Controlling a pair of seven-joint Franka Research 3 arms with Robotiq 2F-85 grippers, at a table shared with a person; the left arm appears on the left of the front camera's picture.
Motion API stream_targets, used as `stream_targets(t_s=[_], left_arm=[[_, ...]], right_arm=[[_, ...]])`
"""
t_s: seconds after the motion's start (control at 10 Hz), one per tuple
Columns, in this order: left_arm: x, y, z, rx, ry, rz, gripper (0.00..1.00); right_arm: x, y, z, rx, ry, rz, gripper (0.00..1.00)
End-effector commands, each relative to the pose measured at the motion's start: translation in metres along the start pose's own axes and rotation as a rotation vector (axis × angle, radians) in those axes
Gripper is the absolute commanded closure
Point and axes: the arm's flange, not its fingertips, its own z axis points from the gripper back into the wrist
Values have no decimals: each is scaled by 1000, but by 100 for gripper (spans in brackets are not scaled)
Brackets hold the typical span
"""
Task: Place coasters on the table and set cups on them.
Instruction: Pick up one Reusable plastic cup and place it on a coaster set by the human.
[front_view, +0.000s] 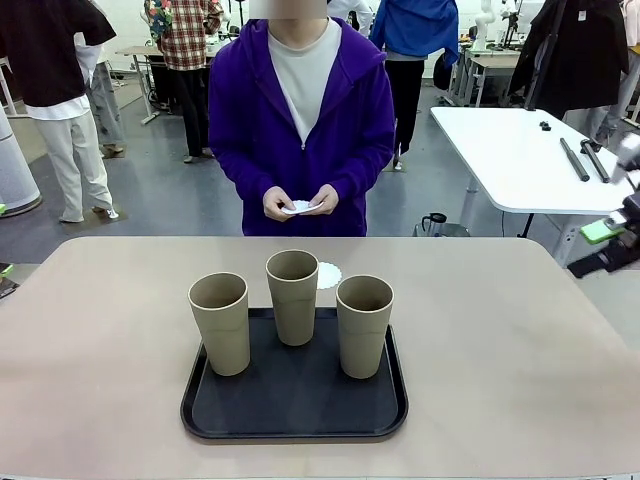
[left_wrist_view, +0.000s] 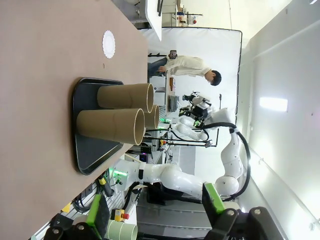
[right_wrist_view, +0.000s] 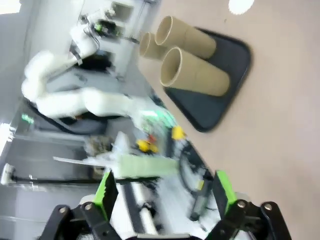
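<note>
One coaster (front_view: 329, 274) was laid flat on the table (front_view: 500, 350), just behind the middle cup (front_view: 292, 295) and beyond the far edge of the black tray (front_view: 195, 415). Further white paper, judged to be the other coasters (front_view: 302, 208), was held between the person's hands (front_view: 323, 199) at the far side of the table and was not yet set down.

All three cups were stood upright on the tray: the left cup (front_view: 220, 322), the middle cup and the right cup (front_view: 364, 324). No cup was placed on a coaster.

The left gripper (left_wrist_view: 155, 207) was seen with its fingers spread and nothing between them, held off the side of the table. The right gripper (right_wrist_view: 165, 200) was likewise spread wide and empty, well apart from the tray.

The task was judged to be at an early stage. One of three coasters was placed. Two coasters were yet to be laid, and all three cups were yet to be lifted off the tray and set on them.
</note>
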Motion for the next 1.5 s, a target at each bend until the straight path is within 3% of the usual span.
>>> stream_targets(t_s=[0.0, 0.3, 0.5, 0.6, 0.8, 0.9, 1.2, 1.3, 1.4], left_arm=[[-2, -2, 0, -20, -7, -5, 0], [-2, -2, 0, -20, -7, -5, 0], [-2, -2, 0, -20, -7, -5, 0], [-2, -2, 0, -20, -7, -5, 0], [-2, -2, 0, -20, -7, -5, 0], [-2, -2, 0, -20, -7, -5, 0], [-2, -2, 0, -20, -7, -5, 0], [-2, -2, 0, -20, -7, -5, 0], [-2, -2, 0, -20, -7, -5, 0]], right_arm=[[28, 22, -25, -287, 128, 348, 0], [49, 59, -92, -413, 219, 611, 0], [50, 62, -131, -514, 292, 732, 0], [49, 62, -142, -548, 274, 782, 0], [44, 61, -155, -525, 236, 828, 0], [55, 71, -146, -532, 288, 776, 0], [52, 68, -152, -538, 269, 796, 0], [42, 62, -145, -403, 219, 956, 0], [37, 53, -140, -365, 129, 1048, 0]])
